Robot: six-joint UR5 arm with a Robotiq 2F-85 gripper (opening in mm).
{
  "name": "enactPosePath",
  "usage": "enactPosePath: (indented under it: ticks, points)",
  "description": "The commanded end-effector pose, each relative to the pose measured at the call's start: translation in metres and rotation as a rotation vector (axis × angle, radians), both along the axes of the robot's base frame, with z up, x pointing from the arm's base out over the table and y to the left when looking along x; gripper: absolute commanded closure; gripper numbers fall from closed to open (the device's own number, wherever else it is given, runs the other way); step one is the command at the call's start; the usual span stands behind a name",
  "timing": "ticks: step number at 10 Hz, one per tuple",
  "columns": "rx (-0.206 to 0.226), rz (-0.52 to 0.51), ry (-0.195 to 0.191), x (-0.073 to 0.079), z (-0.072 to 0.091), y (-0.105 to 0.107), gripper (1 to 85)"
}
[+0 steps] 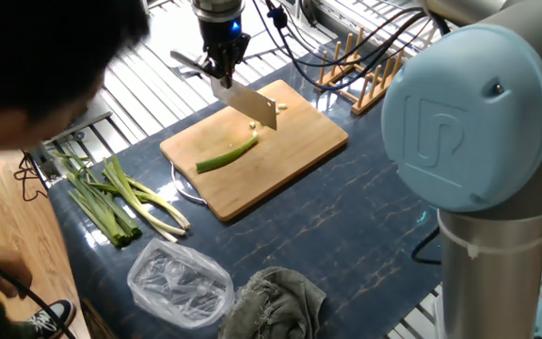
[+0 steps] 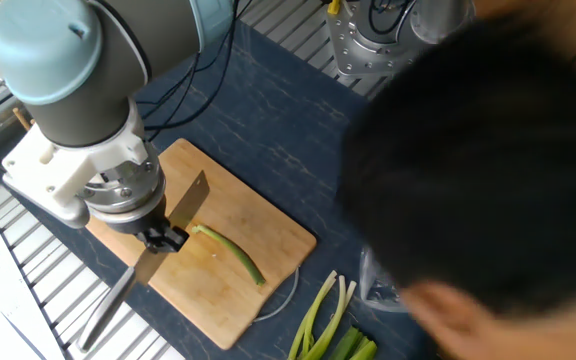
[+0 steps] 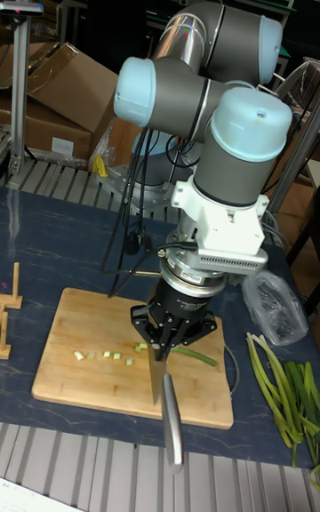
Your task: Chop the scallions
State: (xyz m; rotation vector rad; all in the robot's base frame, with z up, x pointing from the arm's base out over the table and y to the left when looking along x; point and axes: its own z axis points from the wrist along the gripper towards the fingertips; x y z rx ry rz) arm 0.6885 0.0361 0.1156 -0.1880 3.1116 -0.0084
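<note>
One scallion stalk (image 1: 228,154) lies curved on the bamboo cutting board (image 1: 290,151), green with a pale end. My gripper (image 1: 222,68) is shut on a knife blade. The knife blade (image 1: 253,103) hangs just over the stalk's pale end. Small chopped bits (image 1: 277,107) lie past the blade. A bundle of whole scallions (image 1: 111,198) rests on the table left of the board. From the other side, the gripper (image 2: 164,238) holds the knife (image 2: 182,205) at the end of the stalk (image 2: 232,254). In the tall view the gripper (image 3: 167,345) stands between the bits (image 3: 102,355) and the stalk (image 3: 192,357).
A crumpled plastic bag (image 1: 179,282) and a grey cloth (image 1: 276,301) lie near the front of the dark table. A wooden rack (image 1: 354,64) stands behind the board. A person's head (image 2: 478,170) blocks the right of the other fixed view.
</note>
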Motion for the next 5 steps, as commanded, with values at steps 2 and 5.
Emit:
enactPosePath:
  ticks: [2,5]
  points:
    - [0.051,-0.055,-0.002,0.001,0.002,0.011,84.3]
    - [0.075,-0.111,-0.031,-0.023,0.001,0.011,84.3]
